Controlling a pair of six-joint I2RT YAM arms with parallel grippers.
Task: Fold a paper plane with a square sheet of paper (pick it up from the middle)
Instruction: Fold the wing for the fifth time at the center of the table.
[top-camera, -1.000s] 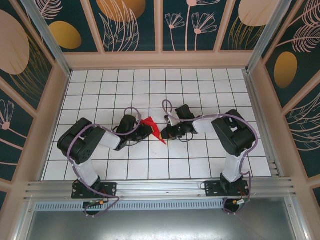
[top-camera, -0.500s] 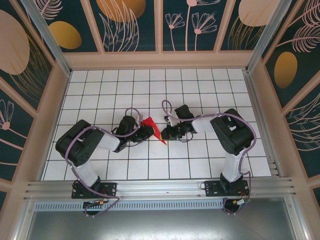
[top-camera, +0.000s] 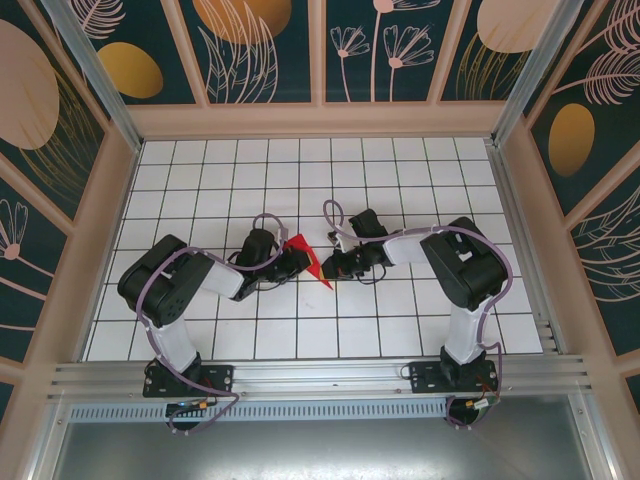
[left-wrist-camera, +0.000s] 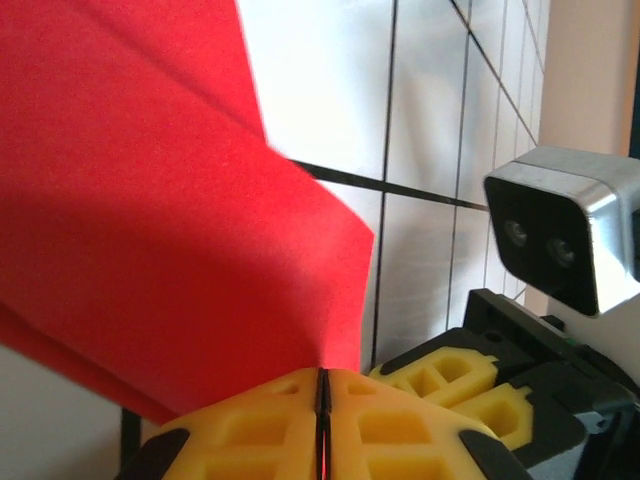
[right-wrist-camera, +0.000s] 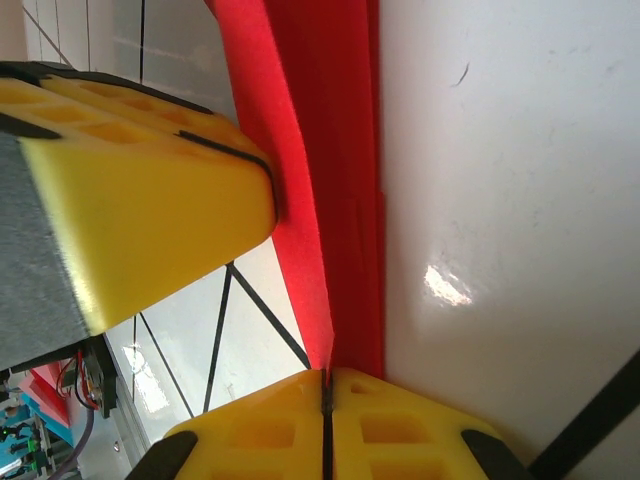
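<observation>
Barely shifting since a second ago, the left gripper (top-camera: 292, 263) and right gripper (top-camera: 335, 268) are each pinching the folded red paper (top-camera: 308, 256) with closed jaws, holding it between them over the tiled table (top-camera: 300, 180).

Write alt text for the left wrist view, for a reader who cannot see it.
Folded red paper is pinched at its lower edge by the shut yellow left gripper. The right gripper and its camera sit close on the right, over a white gridded table.
</observation>
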